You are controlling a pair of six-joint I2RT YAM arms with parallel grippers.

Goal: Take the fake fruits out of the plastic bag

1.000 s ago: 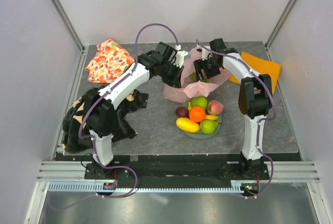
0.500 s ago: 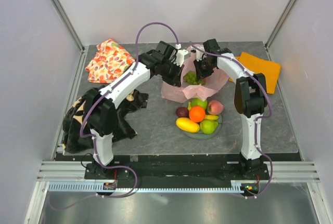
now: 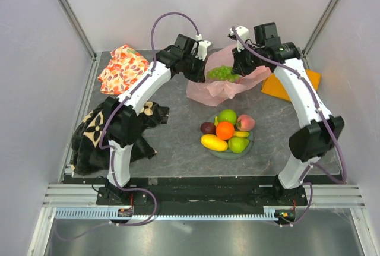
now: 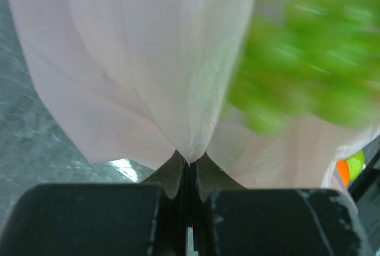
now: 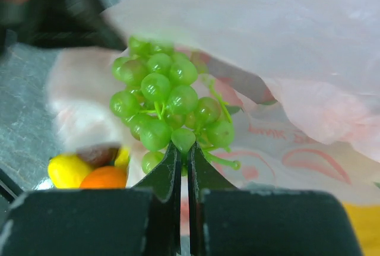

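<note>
- The plastic bag [image 3: 209,92], thin crinkly pink film, lies slumped on the table just beyond the plate [image 3: 222,154], on the side away from the arm bases.
- Your left gripper [image 4: 190,162] is clamped shut on a fold of that film, gathering it to a point at the bag's edge beyond and left of the plate.
- Your right gripper [image 5: 183,149] is pinched closed on the green grapes [image 5: 163,104]. It grips a stem or a single grape at the bunch's edge, and the bunch hangs over the bag's mouth, beyond the plate.
- The other fake fruits [image 3: 224,130] are piled on the plate: orange, yellow, green, pink and dark purple pieces.
- Whether anything remains inside the bag cannot be told.
- The grapes look light, hard and glossy on thin bendy stems, so expect the bunch to swing or slip from so narrow a pinch. The thicker central stem would likely be a surer hold.
- The bag will probably cling and ride up. It is limp and slippery, so hold it by its rim or a handle.
</note>
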